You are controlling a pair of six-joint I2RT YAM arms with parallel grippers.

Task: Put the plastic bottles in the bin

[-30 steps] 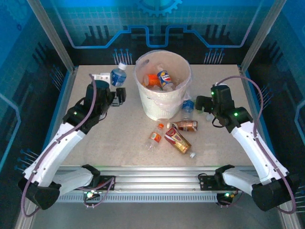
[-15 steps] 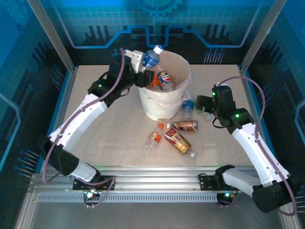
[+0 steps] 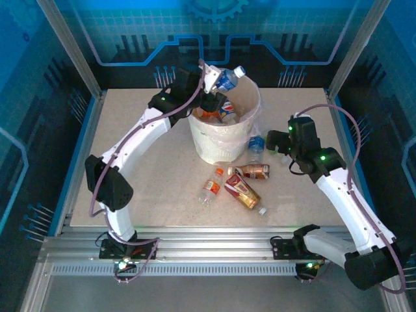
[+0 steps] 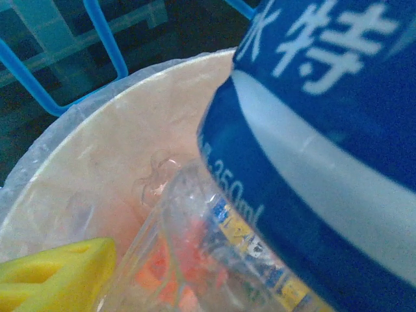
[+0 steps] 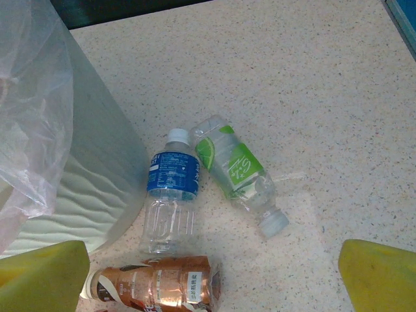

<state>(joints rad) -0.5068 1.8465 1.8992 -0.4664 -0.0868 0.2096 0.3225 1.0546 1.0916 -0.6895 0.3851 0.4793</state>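
Nearest you, on the table [image 3: 143,188] in front of the bin [image 3: 214,148], lies a red bottle [image 3: 242,192] on a slant, its label red and gold. An orange-cap bottle [image 3: 209,188], clear, lies just to its left. A little closer to the bin, a brown bottle [image 3: 255,171] lies on its side. Its label is crumpled and has a white patch of print too small to read.

At the bin's right foot lies a small blue bottle [image 5: 170,188], close against the wall. It has a white cap and is clear below a blue label whose white print you can't make out. Beside it, on the side away from the bin, a green bottle [image 5: 234,166] lies at an angle. Its label shows a lime slice, and its cap points away from the bin.

Your right hand [image 3: 278,148] hangs just right of the bin above this pair. Its jaws are wide apart with nothing in them, and the yellow pads [image 5: 380,273] sit at the edges of the wrist view.

The bin is a white bucket with a translucent liner [image 4: 78,117] folded over the rim. Inside lie several bottles, among them an orange-label bottle [image 3: 208,114] and a blue-and-yellow bottle [image 3: 227,107].

Farthest out, over the bin's far-left rim, your left hand [image 3: 214,84] is clamped on the held bottle [image 3: 226,78]. The bottle is tilted, and its white cap points out over the bin's mouth. Its blue label has a pale band, the white characters "水特" and "350ml".
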